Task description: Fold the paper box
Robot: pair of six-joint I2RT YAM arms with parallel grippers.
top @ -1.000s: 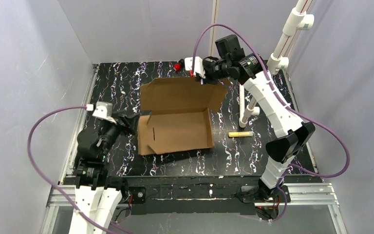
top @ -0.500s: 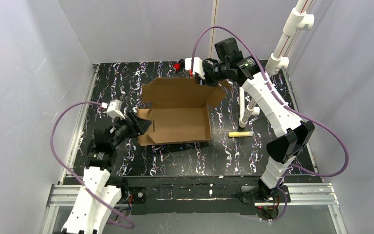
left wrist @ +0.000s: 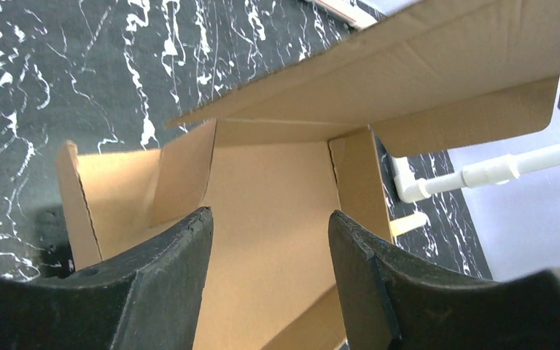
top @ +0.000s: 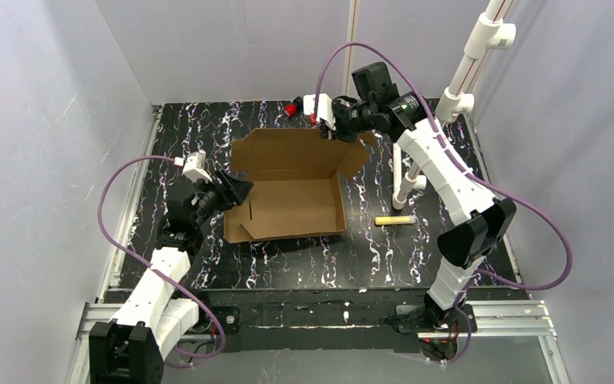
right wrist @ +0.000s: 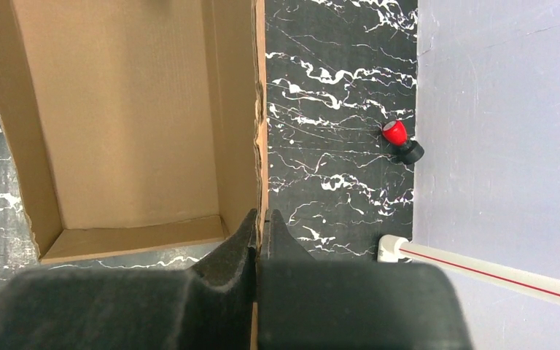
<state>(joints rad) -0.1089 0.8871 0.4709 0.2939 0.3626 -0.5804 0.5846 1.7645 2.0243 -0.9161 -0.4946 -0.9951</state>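
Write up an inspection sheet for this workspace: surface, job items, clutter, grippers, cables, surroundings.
Surface: black marbled tabletop, no spills seen.
Job's things: paper box, open, its far lid flap raised.
Clutter: red-capped object at the far edge; yellow stick right of the box; white pipe piece beside it.
Grippers: left gripper open, at the box's left end, contact unclear; right gripper shut on the lid flap's edge.
Cables: purple cables loop off both arms, clear of the box.
Surroundings: pale walls; white pipe post in the far right corner.
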